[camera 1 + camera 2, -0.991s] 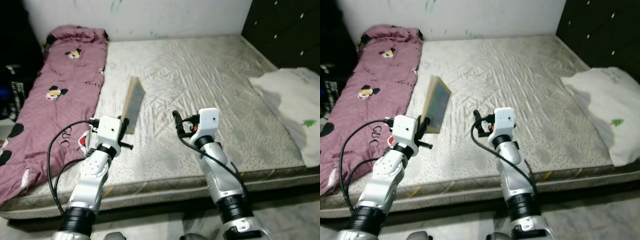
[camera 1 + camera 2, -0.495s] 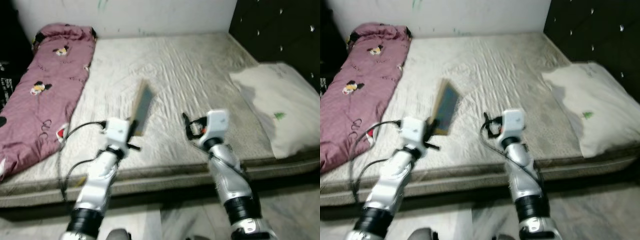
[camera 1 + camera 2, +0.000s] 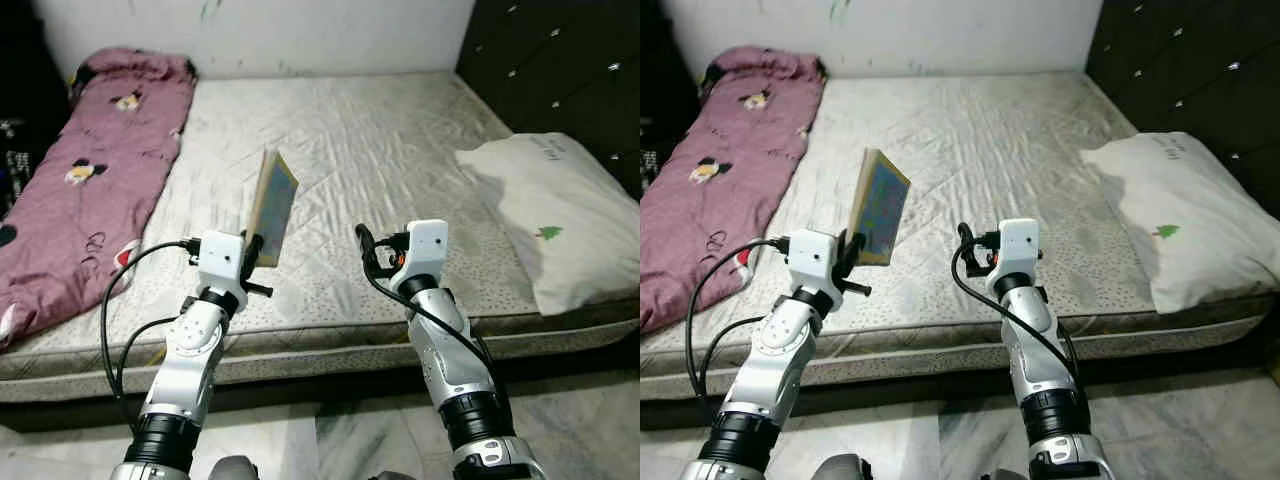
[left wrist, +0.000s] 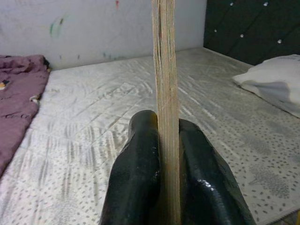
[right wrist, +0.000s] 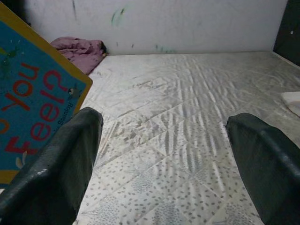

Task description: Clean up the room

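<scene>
Upright book (image 3: 878, 206) pinched edge-on in left claw (image 4: 166, 154), right claw (image 5: 164, 164) spread beside it

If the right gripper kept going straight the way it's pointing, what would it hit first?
Probably nothing soon: the open right gripper points over the bare mattress toward the far wall. The book sits off to its left, seemingly outside that line.
</scene>
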Controlling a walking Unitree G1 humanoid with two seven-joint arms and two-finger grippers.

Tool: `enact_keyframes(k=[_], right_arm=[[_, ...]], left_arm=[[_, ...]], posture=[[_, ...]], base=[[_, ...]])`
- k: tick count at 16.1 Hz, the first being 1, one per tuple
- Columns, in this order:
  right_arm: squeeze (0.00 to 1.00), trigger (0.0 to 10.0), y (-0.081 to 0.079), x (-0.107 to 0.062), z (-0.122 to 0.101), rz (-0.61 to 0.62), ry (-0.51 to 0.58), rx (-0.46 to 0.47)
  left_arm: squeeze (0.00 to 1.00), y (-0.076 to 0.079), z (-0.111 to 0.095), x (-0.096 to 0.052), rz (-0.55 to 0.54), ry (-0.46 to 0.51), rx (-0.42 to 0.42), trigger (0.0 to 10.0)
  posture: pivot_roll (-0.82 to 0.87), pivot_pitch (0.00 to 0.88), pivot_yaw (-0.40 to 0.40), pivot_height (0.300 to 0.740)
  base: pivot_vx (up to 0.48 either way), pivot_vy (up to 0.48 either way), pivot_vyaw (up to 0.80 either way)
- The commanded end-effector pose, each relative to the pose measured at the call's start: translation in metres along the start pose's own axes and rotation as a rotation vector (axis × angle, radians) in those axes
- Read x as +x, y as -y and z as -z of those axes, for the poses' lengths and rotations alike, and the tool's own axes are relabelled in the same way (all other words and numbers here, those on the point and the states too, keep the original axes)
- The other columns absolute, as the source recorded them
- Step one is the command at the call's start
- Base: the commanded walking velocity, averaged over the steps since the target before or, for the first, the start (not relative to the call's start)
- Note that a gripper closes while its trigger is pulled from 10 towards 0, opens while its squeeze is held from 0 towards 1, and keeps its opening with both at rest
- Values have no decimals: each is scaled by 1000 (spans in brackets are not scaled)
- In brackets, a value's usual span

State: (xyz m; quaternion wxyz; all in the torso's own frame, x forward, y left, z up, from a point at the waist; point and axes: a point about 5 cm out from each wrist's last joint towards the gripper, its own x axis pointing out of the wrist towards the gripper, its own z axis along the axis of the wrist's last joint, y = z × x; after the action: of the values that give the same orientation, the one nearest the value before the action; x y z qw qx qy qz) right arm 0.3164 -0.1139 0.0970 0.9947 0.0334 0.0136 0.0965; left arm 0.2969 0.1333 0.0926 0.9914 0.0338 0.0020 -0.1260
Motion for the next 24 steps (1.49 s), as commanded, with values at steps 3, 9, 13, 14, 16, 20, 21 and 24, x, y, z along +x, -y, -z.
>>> enact_keyframes(k=[3,9,13,14,16,20,21,24], right_arm=[[0,10000,-1,3,-4,-3,11,-6],[0,10000,-1,3,-4,-6,12,-8],[0,10000,-1,3,-3,-8,10,-9],[0,10000,-1,3,-3,-8,10,-8],[0,10000,-1,3,-3,-8,10,-8],[0,10000,-2,3,-4,-9,11,-9],[0,10000,-2,3,-4,-9,11,-8],[0,10000,-1,4,-4,-7,11,-6]], left_arm=[[0,-1,-12,3,-2,60,-2,10000],[0,-2,-12,2,0,58,-5,10000],[0,-2,-11,2,3,56,-6,10000],[0,-2,-11,2,3,55,-6,10000],[0,-2,-11,2,6,54,-6,10000],[0,-2,-11,2,4,51,-3,10000],[0,-2,-11,2,4,53,-4,10000],[0,-2,-12,3,8,54,-5,10000]], posture=[[74,0,10,740],[77,0,9,740],[78,0,8,740],[78,0,8,740],[78,0,8,740],[80,0,9,740],[79,0,9,740],[78,0,10,740]], base=[[81,0,0],[279,0,0],[322,0,0],[322,0,0],[321,0,0],[311,0,0],[292,0,0],[279,0,0]])
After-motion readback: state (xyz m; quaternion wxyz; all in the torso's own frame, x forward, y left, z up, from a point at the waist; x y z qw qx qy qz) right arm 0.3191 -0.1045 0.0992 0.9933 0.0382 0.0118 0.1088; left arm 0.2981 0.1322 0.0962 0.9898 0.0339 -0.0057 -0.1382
